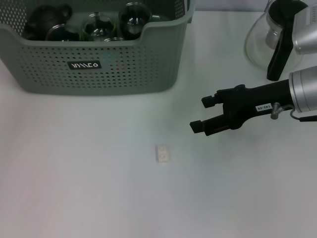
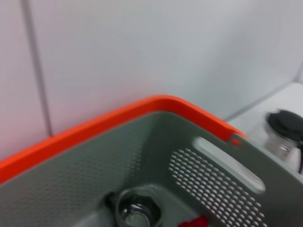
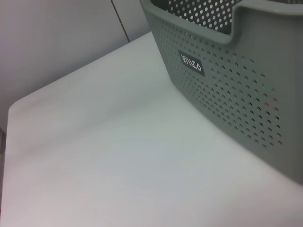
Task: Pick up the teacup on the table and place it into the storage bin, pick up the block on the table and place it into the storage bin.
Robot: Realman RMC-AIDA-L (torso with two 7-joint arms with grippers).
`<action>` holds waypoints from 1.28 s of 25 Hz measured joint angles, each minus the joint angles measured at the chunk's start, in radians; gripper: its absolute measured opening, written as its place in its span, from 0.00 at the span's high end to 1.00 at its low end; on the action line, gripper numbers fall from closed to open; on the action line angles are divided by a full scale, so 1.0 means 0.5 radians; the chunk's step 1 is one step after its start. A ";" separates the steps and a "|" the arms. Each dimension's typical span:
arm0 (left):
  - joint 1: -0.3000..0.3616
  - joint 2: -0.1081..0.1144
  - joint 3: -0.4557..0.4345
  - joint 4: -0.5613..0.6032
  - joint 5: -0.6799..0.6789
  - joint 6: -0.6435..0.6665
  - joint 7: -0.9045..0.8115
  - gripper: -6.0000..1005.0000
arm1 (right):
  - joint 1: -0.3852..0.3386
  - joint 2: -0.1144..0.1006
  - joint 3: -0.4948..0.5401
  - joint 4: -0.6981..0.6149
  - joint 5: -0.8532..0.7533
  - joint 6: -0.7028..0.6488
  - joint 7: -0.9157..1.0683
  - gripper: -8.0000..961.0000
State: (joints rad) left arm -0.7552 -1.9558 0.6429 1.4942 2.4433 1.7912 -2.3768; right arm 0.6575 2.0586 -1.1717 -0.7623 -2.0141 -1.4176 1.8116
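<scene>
The grey-green storage bin stands at the back left of the white table. Inside it are glass teacups and a dark teapot. No teacup stands on the table itself. A small pale block lies flat on the table in front of the bin. My right gripper hovers open and empty to the right of the block and a little behind it. The left wrist view looks down into the bin, onto one glass cup. The right wrist view shows the bin's labelled wall.
A glass carafe with a black handle stands at the back right, behind my right arm; the left wrist view also catches this carafe. A small red object shows on the bin's floor.
</scene>
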 joint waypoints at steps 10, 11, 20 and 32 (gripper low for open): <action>-0.064 0.063 0.107 -0.359 0.063 -0.350 0.082 0.66 | 0.001 0.000 0.006 0.000 0.000 -0.028 0.005 0.01; -0.065 0.065 0.105 -0.348 0.023 -0.287 0.120 0.62 | 0.001 0.000 0.009 0.000 0.000 -0.028 0.006 0.01; 0.013 -0.013 0.201 -0.300 -0.541 0.499 0.481 0.19 | 0.001 -0.013 0.016 0.002 0.000 -0.012 0.001 0.01; 0.147 -0.387 0.981 -0.547 -0.081 0.147 0.788 0.05 | 0.009 -0.017 0.036 0.012 0.000 -0.005 -0.002 0.01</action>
State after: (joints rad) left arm -0.6815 -2.1495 1.1335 1.2204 2.4030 1.8649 -1.9830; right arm 0.6617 2.0500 -1.1538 -0.7564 -2.0141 -1.4202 1.8108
